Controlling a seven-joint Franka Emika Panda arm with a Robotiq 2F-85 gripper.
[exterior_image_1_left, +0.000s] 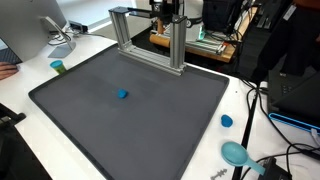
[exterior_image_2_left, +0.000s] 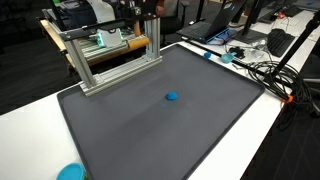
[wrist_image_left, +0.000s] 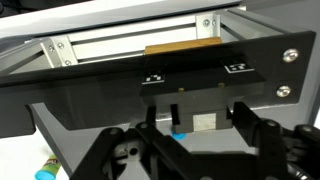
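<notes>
My gripper (wrist_image_left: 195, 125) is open and empty; its two black fingers stand wide apart in the wrist view. It hangs high at the back of the table, above the aluminium frame (exterior_image_1_left: 150, 40), and the arm shows at the top of both exterior views (exterior_image_1_left: 166, 10) (exterior_image_2_left: 140, 12). A small blue object (exterior_image_1_left: 123, 95) lies alone near the middle of the dark grey mat (exterior_image_1_left: 150, 130), far from the gripper. It also shows in an exterior view (exterior_image_2_left: 172, 97) and, small, between the fingers in the wrist view (wrist_image_left: 178, 132).
The aluminium frame (exterior_image_2_left: 110, 55) stands along the mat's (exterior_image_2_left: 190, 130) back edge. A small blue object (exterior_image_1_left: 227, 121) and a teal scoop (exterior_image_1_left: 236, 152) lie on the white table beside the mat. A teal cup (exterior_image_1_left: 58, 67) stands near a monitor. Cables (exterior_image_2_left: 270, 75) run along one side.
</notes>
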